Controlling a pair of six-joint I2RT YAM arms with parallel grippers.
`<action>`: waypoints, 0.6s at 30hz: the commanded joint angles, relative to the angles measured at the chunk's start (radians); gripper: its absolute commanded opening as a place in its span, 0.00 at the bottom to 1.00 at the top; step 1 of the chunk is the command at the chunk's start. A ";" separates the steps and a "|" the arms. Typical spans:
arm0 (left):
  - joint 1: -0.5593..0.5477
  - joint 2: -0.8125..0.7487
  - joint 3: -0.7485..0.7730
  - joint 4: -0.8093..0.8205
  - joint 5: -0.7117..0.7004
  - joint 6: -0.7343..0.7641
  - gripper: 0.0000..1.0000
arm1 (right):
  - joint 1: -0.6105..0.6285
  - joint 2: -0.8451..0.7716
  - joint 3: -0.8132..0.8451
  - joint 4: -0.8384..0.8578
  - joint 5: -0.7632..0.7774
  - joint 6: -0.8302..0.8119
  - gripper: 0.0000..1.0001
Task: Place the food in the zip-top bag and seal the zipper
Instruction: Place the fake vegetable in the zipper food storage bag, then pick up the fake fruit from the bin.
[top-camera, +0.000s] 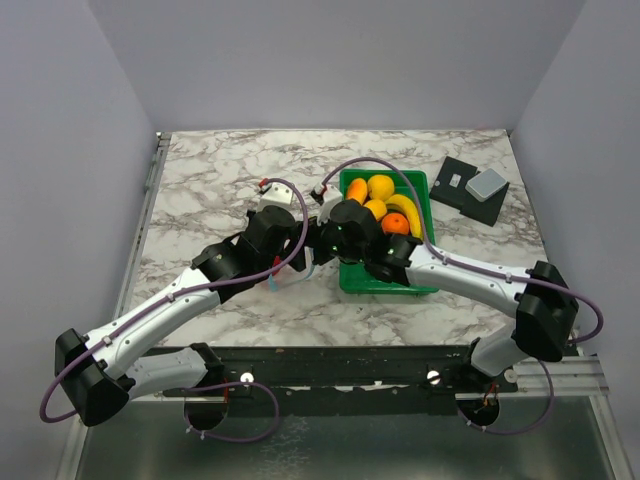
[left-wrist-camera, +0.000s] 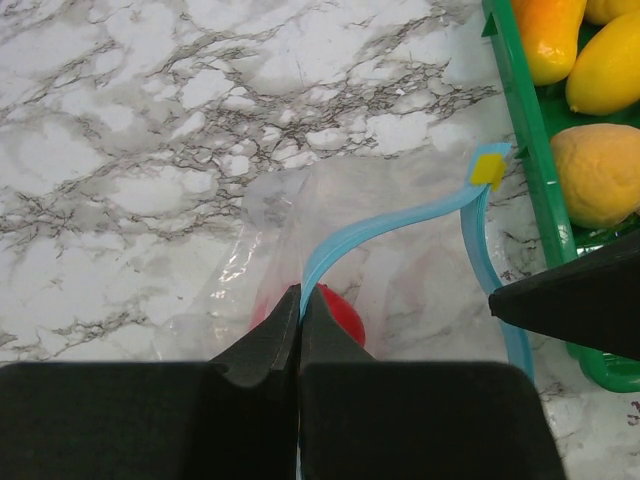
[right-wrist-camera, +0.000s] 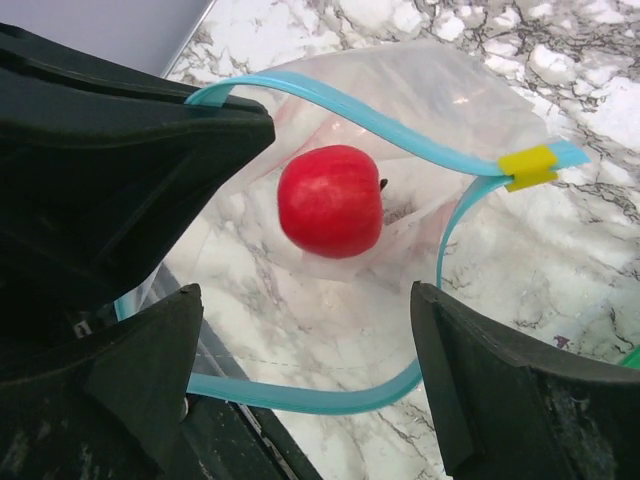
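Observation:
The clear zip-top bag (right-wrist-camera: 440, 100) lies on the marble with its mouth held open. My left gripper (left-wrist-camera: 300, 296) is shut on the light blue zipper (left-wrist-camera: 400, 218), pinching the upper strip; it also shows in the top view (top-camera: 303, 248). One red fruit (right-wrist-camera: 331, 200) sits inside the bag and shows behind my left fingertips (left-wrist-camera: 343, 314). My right gripper (right-wrist-camera: 305, 370) is open and empty, hovering over the bag's mouth, with the lower zipper strip (right-wrist-camera: 330, 396) between its fingers. A yellow slider (right-wrist-camera: 527, 166) sits at the zipper's end. Orange-yellow fruits (top-camera: 380, 188) lie in the green tray (top-camera: 375, 278).
The green tray (left-wrist-camera: 530, 120) stands just right of the bag, with yellow fruits (left-wrist-camera: 600, 172) in it. A dark square pad with a grey block (top-camera: 487, 183) lies at the back right. Both arms meet close together at the table's middle.

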 joint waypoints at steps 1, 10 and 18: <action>0.004 -0.023 -0.012 0.017 0.001 0.004 0.00 | 0.009 -0.075 -0.031 -0.001 0.066 -0.008 0.89; 0.003 -0.028 -0.013 0.017 -0.016 0.005 0.00 | 0.009 -0.220 -0.134 -0.079 0.235 0.003 0.86; 0.004 -0.037 -0.013 0.017 -0.020 0.002 0.00 | 0.009 -0.317 -0.187 -0.207 0.456 0.053 0.82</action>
